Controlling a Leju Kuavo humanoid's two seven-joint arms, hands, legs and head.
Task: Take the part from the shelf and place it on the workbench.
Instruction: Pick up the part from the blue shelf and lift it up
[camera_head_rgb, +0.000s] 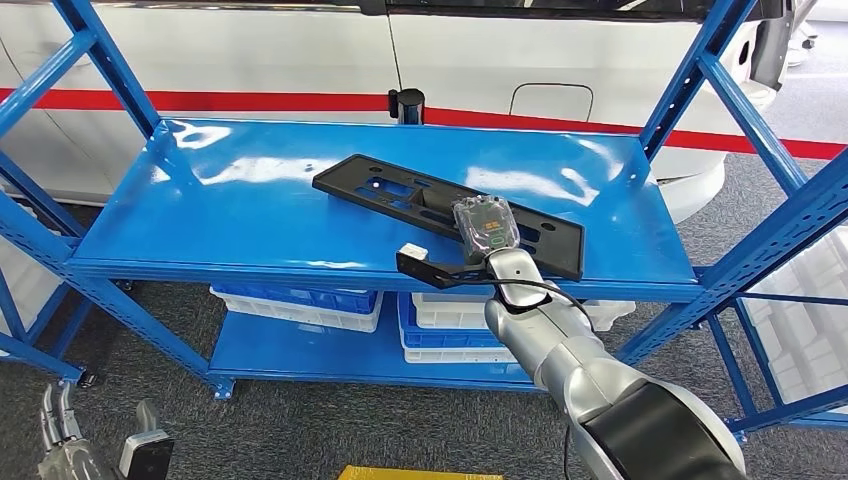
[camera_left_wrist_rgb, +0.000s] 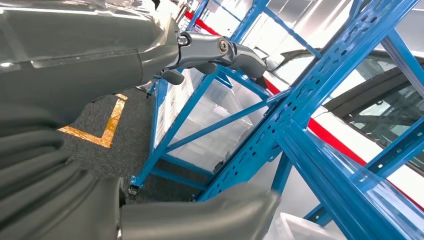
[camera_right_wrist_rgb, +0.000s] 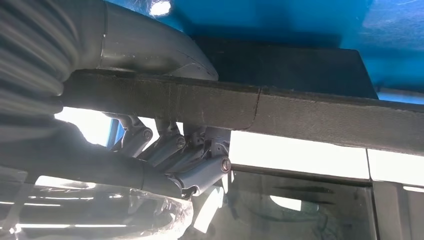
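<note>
Under the right robot hand (camera_head_rgb: 487, 232), the part (camera_head_rgb: 440, 205) is partly hidden

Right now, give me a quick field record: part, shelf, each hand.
part: long black plate, lying flat on the upper shelf board, near its front right
shelf: blue rack; bins on the lower level
right hand: at the part's near edge, thumb on one face and fingers on the other, gripping it
left hand: low beside the rack, holding nothing

We count one black part (camera_head_rgb: 440, 205) lying on one blue shelf (camera_head_rgb: 250, 215). Beneath it we see several blue and white bins (camera_head_rgb: 450, 312). We also see two hands (camera_head_rgb: 487, 228).
</note>
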